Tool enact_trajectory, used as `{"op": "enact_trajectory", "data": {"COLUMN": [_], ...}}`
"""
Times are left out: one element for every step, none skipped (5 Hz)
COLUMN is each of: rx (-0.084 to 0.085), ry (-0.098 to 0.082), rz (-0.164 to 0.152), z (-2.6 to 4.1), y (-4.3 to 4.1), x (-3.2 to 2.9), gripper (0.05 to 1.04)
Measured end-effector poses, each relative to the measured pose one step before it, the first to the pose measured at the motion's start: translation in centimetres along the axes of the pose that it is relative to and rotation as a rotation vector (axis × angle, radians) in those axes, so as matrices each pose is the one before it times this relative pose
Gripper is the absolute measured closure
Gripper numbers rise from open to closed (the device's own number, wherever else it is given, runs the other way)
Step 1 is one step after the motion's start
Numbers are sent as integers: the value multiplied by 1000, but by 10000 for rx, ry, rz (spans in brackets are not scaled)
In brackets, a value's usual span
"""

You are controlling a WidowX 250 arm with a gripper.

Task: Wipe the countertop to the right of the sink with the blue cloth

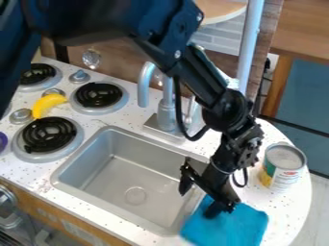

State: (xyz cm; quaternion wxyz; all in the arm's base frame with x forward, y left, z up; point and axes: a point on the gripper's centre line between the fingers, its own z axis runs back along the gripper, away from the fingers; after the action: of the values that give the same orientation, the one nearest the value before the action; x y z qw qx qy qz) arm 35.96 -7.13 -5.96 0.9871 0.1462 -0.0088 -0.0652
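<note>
Fixed camera, above front side of counter, looking down at slant across sink [106,178] toward faucet [167,108]. Fairly close: frame spans burners [48,135] at left to blue cloth [241,223] at lower right. Robot arm [116,19] looms large, nearer lens, at upper left.

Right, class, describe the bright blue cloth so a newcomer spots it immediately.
Find the grey metal sink in the speckled white counter. The bright blue cloth lies at its right rim, by the black two-finger gripper. It lies flat; the label-wrapped round can nearby stands upright.
</note>
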Motion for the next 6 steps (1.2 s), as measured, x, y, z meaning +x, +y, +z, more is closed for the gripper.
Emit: {"op": "enact_trajectory", "data": {"rx": [38,57,64,97,46,94], "ry": [3,-1,-61,-46,-63,-48], "rz": [317,134,314,190,252,357], "z": [-188,-157,-166,13,-155,-75], "y": [834,168,461,-31,-20,236], "x": [793,939,1590,1536,1164,-358], "gripper": [83,83,83,83,83,83]}}
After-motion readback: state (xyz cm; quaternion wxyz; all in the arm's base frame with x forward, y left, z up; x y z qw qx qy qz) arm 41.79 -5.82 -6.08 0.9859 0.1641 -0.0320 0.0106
